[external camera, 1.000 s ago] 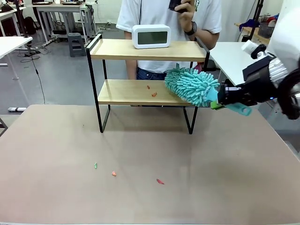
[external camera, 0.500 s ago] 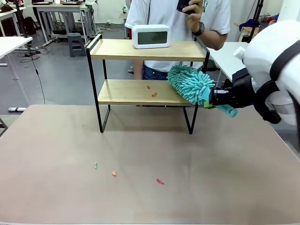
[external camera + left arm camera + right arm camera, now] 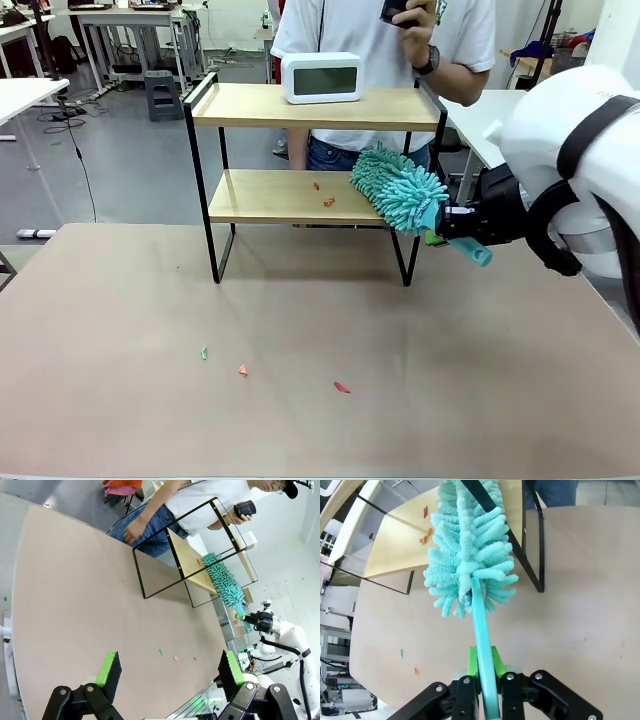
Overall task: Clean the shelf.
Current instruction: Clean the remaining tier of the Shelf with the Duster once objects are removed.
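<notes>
The shelf (image 3: 300,105), two light wooden boards in a black frame, stands at the far side of the table and also appears tilted as the shelf (image 3: 192,562) in the left wrist view. Small red scraps (image 3: 327,201) lie on its lower board. My right gripper (image 3: 447,225) is shut on the handle of a teal fluffy duster (image 3: 400,187), whose head rests over the lower board's right end by the front post. The duster (image 3: 470,550) handle runs between the green pads (image 3: 496,661). My left gripper (image 3: 167,667) hangs open above the table.
A white digital clock (image 3: 321,77) sits on the top board. A person (image 3: 385,30) stands behind the shelf holding a dark object. Small coloured scraps (image 3: 243,370) lie on the brown table (image 3: 320,430). White tables stand to the left and right.
My right arm has drawn in leftward and nearer, carrying the duster head slightly left along the lower board's right end. The person shifted a little to the right.
</notes>
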`<state>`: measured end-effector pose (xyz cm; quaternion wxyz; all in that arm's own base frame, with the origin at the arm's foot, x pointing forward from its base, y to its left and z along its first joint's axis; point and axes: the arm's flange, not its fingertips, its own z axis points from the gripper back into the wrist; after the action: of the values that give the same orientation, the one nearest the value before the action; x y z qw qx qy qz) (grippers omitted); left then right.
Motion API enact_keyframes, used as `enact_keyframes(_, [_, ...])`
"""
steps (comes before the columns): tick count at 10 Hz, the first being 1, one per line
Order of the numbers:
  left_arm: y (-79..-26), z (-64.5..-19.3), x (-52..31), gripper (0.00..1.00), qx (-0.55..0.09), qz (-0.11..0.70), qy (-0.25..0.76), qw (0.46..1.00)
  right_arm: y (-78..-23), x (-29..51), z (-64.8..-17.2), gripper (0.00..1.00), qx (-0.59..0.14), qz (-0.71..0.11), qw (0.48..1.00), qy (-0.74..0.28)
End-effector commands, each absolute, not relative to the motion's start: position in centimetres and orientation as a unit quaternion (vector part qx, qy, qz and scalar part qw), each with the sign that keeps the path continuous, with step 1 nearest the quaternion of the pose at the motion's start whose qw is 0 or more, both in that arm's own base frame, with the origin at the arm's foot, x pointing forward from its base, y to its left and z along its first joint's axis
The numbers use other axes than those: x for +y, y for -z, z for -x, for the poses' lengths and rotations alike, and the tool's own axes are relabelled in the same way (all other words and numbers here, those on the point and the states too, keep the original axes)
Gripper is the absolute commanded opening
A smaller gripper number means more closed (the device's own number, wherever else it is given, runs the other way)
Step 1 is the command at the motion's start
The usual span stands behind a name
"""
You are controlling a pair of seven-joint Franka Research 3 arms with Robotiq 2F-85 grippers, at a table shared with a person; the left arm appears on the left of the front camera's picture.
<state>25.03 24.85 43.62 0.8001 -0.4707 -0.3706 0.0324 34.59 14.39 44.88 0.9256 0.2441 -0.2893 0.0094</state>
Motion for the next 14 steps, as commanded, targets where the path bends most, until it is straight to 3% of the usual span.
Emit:
enact_keyframes(1, [-43.7, -25.1, 24.7, 1.0, -0.381, 0.472, -0.025, 0.794, -44.4, 14.6, -33.9, 0.12, -0.286, -0.264, 0.921, -0.003])
enact_keyframes(9, [-43.7, -25.1, 24.7, 1.0, -0.381, 0.472, -0.025, 0.794, -45.2, 21.4, -36.9, 0.12, -0.243, -0.312, 0.916, -0.061])
enact_keyframes(11, [-43.7, -25.1, 24.7, 1.0, -0.381, 0.472, -0.025, 0.794, -45.1, 22.2, -36.8, 0.12, -0.205, -0.316, 0.918, -0.123])
enact_keyframes(12, [-43.7, -25.1, 24.7, 1.0, -0.381, 0.472, -0.025, 0.794, -45.6, 20.7, -36.2, 0.12, -0.139, -0.373, 0.898, -0.186])
enact_keyframes(14, [-43.7, -25.1, 24.7, 1.0, -0.381, 0.472, -0.025, 0.794, -46.1, 19.6, -35.7, 0.12, -0.119, -0.398, 0.885, -0.208])
